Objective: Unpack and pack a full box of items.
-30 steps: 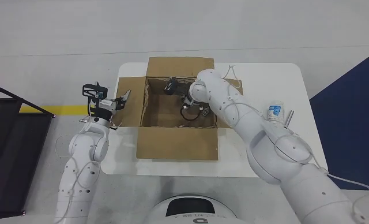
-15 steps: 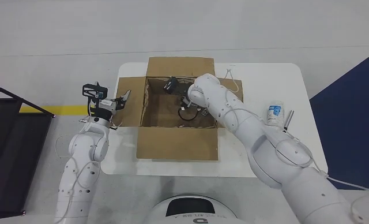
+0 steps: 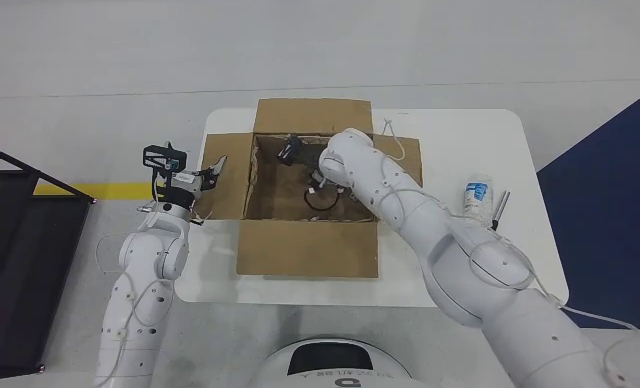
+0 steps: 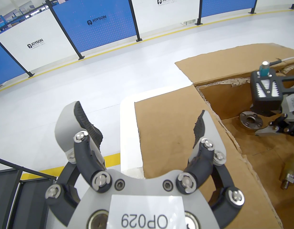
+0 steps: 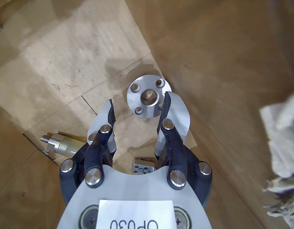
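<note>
Your right gripper (image 5: pixel 138 108): fingers spread, empty, down inside box (image 3: pixel 308 250), steel flange (image 5: pixel 149 98) on floor just ahead of tips. Left gripper (image 4: pixel 139 117) spread too, beside box's side flap. You look mid-unpack: bottle (image 3: pixel 477 195) out on table (image 3: pixel 460 268); flange, threaded fitting (image 5: pixel 58 144), small block (image 5: pixel 142 168) yet to lift. Flange hugs wall: tight there, open toward centre

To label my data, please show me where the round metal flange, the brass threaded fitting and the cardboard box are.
round metal flange (image 5: pixel 147 83): right wrist view, flat face beside the centre bore.
brass threaded fitting (image 5: pixel 64 145): right wrist view, smooth body.
cardboard box (image 3: pixel 305 250): top view, near flap.
</note>
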